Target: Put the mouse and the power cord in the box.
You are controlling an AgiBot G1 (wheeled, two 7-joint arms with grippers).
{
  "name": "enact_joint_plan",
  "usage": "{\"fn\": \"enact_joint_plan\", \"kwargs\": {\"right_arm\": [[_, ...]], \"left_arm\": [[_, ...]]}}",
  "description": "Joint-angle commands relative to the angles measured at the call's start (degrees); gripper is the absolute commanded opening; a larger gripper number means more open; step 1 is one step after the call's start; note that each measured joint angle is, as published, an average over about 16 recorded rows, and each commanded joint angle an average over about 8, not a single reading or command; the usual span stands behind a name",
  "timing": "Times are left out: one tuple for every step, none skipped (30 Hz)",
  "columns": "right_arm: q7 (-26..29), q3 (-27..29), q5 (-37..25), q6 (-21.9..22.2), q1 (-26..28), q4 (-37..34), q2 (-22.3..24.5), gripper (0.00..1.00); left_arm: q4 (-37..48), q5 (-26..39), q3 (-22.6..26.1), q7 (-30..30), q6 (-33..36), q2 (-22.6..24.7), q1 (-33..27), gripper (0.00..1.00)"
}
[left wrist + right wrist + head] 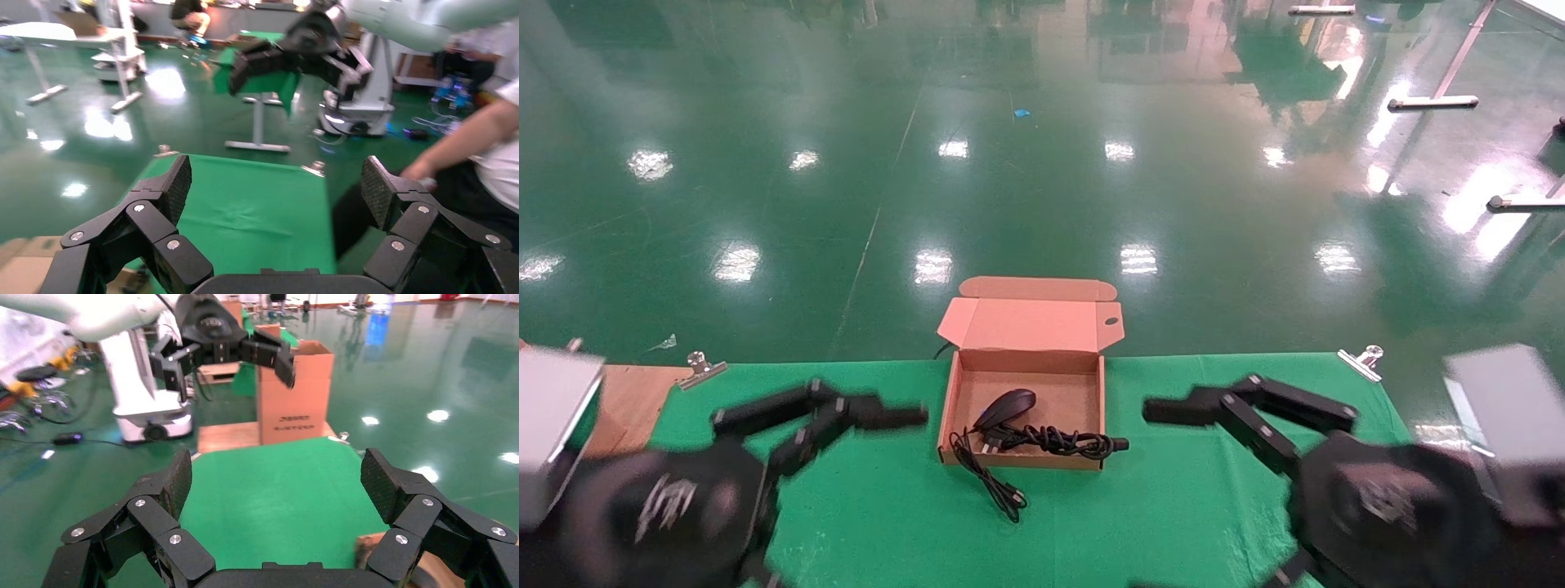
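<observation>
The brown cardboard box (950,408) stands open in the middle of the green table, its lid tipped back. Inside lies the black mouse (1007,406); its thin cable (993,483) hangs over the front wall onto the cloth. The twisted power cord (1058,442) lies along the box's front wall, and its end pokes past the front right corner. My left gripper (862,408) hovers left of the box, open and empty (275,177). My right gripper (1197,400) hovers right of the box, also open and empty (275,471). A box corner (367,545) shows in the right wrist view.
Metal clips (700,369) (1362,360) pin the green cloth (1173,490) at the far corners. A wooden board (625,404) lies at the table's left end, with a tall cardboard carton (297,392) beyond it. A person's arm (483,141) is near the table's right end.
</observation>
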Motion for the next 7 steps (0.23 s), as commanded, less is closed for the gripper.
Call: {"fn": "enact_joint_plan", "kwargs": {"right_arm": [[1.6,1.3,1.4,-1.0,-1.3,1.6,1.5,1.00],[2.0,1.7,1.8,-1.4,-1.7,2.1,1.9,1.00],[2.2,2.0,2.1,-1.6,-2.0,2.5,2.3,1.00],[2.4,2.3,2.4,-1.8,-2.2,2.8,2.5,1.00],[2.5,2.4,2.5,-1.9,-2.4,2.9,2.7,1.00],[2.7,2.6,2.8,-2.1,-2.6,3.2,2.9,1.00],[2.7,2.7,2.9,-2.2,-2.7,3.3,3.0,1.00]], "left_arm": [[-1.9,-0.3,-0.8,-2.2,1.2,-1.0,0.8,1.00],[-2.2,-0.4,-0.9,-2.5,1.4,-1.2,0.9,1.00],[-2.4,-0.4,-1.0,-2.6,1.5,-1.3,1.0,1.00],[-2.5,-0.4,-1.0,-2.7,1.6,-1.3,1.0,1.00],[-2.7,-0.4,-1.1,-2.9,1.7,-1.4,1.1,1.00],[-2.9,-0.5,-1.1,-3.0,1.8,-1.5,1.1,1.00],[-2.8,-0.5,-1.1,-3.0,1.8,-1.5,1.1,1.00]]}}
